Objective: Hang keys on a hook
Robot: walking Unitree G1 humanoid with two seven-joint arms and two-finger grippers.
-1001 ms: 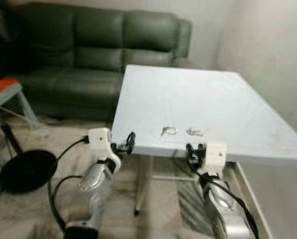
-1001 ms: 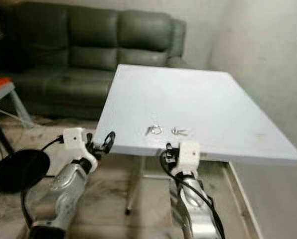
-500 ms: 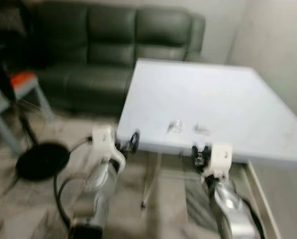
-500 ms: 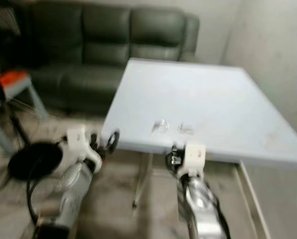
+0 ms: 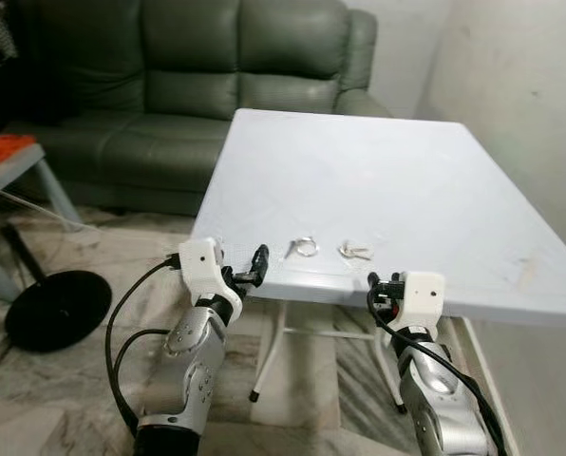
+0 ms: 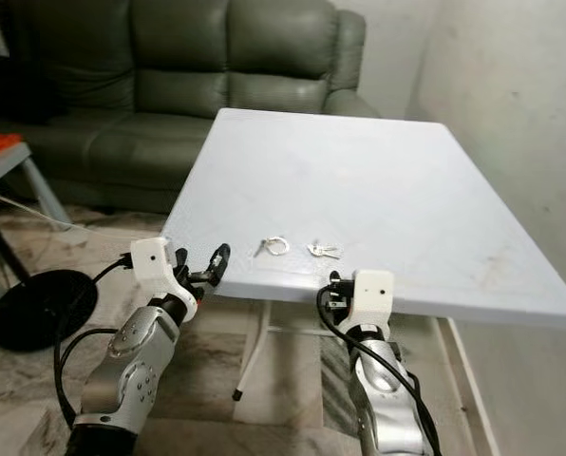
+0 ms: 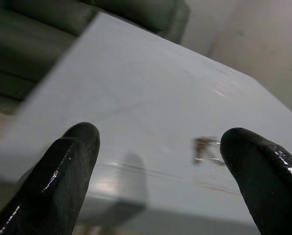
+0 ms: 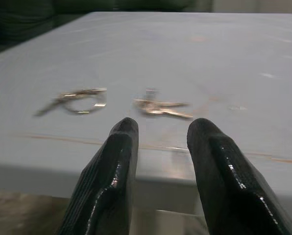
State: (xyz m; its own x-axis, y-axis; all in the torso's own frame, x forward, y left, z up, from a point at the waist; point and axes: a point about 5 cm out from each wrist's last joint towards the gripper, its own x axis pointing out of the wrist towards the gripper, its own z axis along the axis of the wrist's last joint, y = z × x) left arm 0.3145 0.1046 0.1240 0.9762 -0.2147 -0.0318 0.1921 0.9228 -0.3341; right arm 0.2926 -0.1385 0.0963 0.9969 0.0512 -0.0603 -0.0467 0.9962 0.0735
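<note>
No writing or label can be read on anything here. A white table [image 5: 378, 180] stands before a dark green sofa [image 5: 169, 85], and near the table's front edge lie two small metal things just beside each other: a key ring [image 5: 305, 247] on the robot's left and a bunch of keys [image 5: 355, 252] on its right.

Both silver arms reach up and forward from below, their white wrist housings level with the table's front edge. The left gripper [image 5: 257, 266] sits at the front left corner of the table, close to its edge; its jaws are spread wide, with nothing between them. The right gripper [image 5: 382, 289] sits at the front edge, in front of the keys; its jaws are parted by a narrow gap and hold nothing. In the right wrist view the keys [image 8: 160, 107] and the ring [image 8: 80, 100] lie on the tabletop beyond the fingertips [image 8: 124, 132].

A round black stand base [image 5: 57, 309] rests on the marbled floor to the left, near a pale grey stool with an orange cloth on it.
</note>
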